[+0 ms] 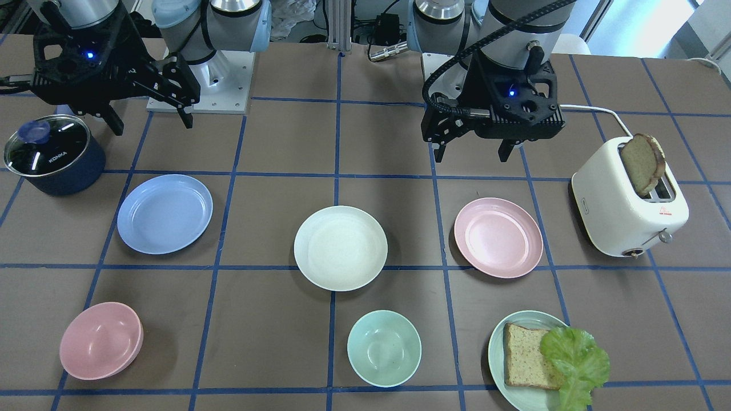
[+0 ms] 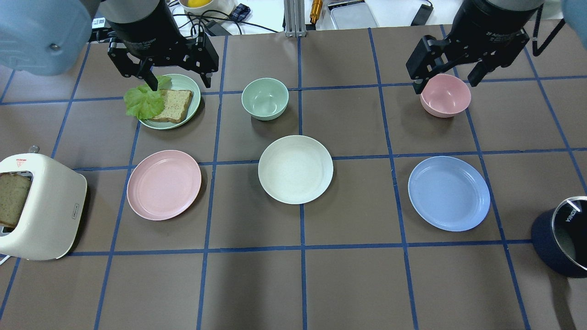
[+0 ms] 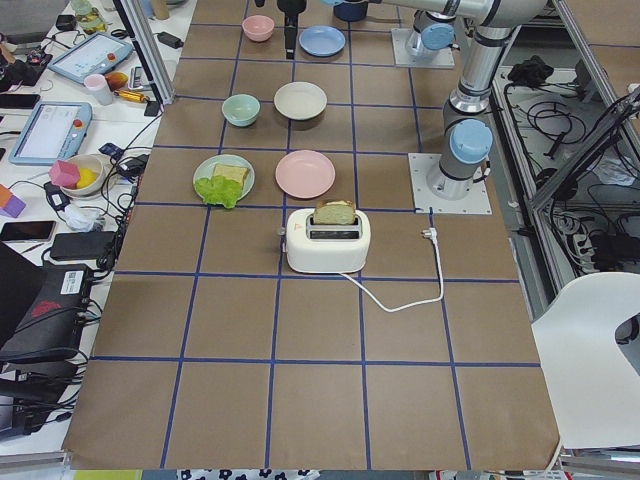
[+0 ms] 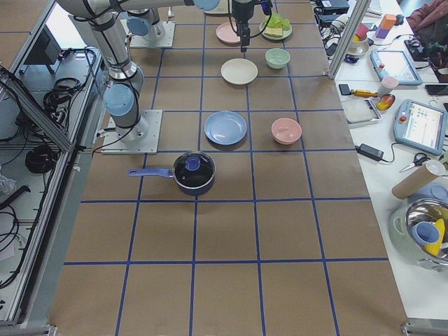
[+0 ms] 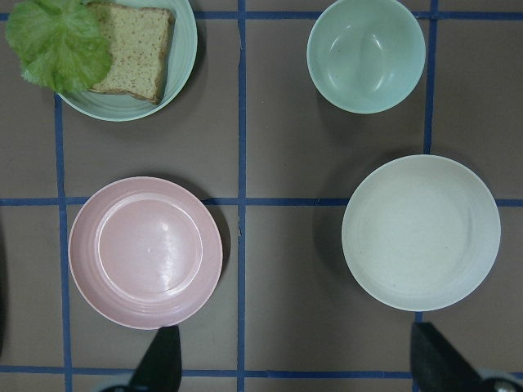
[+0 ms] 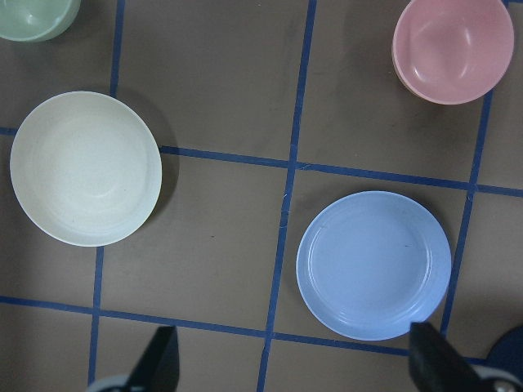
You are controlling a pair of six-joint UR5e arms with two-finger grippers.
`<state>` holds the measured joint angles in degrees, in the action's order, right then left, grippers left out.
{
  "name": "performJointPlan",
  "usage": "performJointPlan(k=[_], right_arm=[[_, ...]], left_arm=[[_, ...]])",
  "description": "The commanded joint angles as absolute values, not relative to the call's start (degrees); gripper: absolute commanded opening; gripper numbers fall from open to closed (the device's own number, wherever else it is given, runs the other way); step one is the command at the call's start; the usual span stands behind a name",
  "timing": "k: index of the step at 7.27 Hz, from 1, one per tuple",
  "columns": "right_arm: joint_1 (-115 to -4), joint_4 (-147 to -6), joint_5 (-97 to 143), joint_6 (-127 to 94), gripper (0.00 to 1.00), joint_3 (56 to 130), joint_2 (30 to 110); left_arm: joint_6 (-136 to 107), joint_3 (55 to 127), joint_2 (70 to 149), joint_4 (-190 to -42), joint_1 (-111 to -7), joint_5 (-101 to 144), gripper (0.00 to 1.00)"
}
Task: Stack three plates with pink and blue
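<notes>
Three plates lie apart in a row across the table: the pink plate [image 2: 164, 184] on the left, the cream-white plate [image 2: 296, 169] in the middle and the blue plate [image 2: 448, 192] on the right. My left gripper [image 2: 179, 82] is open and empty, raised high; its wrist view shows the pink plate [image 5: 145, 253] and the cream plate [image 5: 421, 232] below it. My right gripper [image 2: 447, 82] is open and empty, also raised; its wrist view shows the blue plate [image 6: 373, 265] and the cream plate [image 6: 86, 168].
A pale green plate [image 2: 189, 85] with bread and lettuce, a mint bowl [image 2: 265, 98] and a pink bowl [image 2: 445, 95] stand beyond the row. A white toaster [image 2: 39, 206] with a bread slice is at the left edge. A dark lidded saucepan [image 2: 562, 236] is at the right edge.
</notes>
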<state>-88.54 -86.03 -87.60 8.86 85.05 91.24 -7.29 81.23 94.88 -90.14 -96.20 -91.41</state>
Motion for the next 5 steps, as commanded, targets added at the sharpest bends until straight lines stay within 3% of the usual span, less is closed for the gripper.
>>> performJointPlan(k=[1,3,5], right_arm=[[-88.4,-86.0,-87.6,9.0,0.97,85.1,91.3],[-87.5,-86.2,-87.7,13.2,0.97,85.1,91.2],[-81.1,-85.6,-87.5,14.7,0.96,85.3,91.1]], left_arm=[[-7.2,81.3,94.7,-91.0,-96.1,-91.4,1.00],[-7.0,86.6,96.3,-89.7,-95.1,-91.1,1.00],[-2.1,98.5,98.0,-80.9,-91.7,-91.2,1.00]])
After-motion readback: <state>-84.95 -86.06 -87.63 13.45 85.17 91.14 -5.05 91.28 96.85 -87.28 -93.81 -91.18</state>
